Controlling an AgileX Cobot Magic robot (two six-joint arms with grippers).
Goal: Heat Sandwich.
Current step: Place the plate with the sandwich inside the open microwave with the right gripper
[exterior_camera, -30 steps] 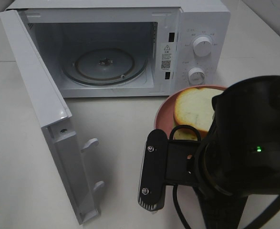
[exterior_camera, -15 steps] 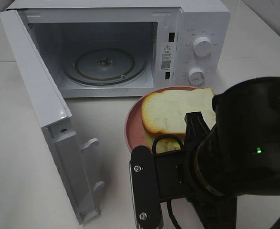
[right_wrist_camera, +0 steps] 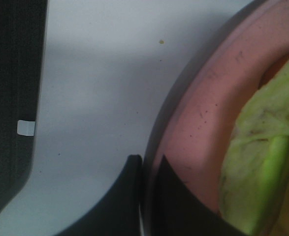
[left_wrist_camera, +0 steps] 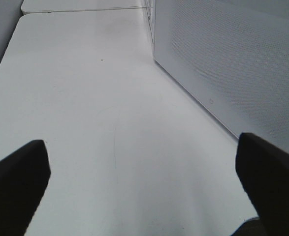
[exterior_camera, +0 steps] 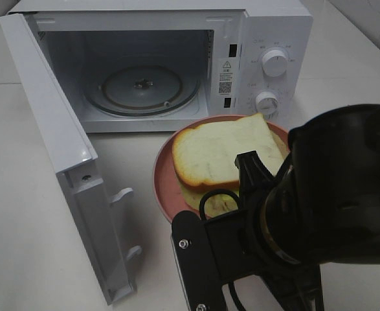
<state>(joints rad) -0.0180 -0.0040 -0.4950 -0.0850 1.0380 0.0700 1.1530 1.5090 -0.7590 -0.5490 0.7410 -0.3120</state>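
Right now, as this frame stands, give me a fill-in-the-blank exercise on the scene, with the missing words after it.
1. The door of the microwave stands ___.
2. The sandwich lies on a round ___ plate.
3. The right claw is shut on the plate's ___.
4. The left claw is ___, with nothing between its fingers.

Missing words: open; pink; rim; open.

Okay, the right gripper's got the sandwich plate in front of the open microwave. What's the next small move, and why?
Probably move the round pink plate left and in toward the glass turntable in the white microwave. The right gripper is shut on the plate's rim, the white-bread lettuce sandwich sits on it, and the door stands open.
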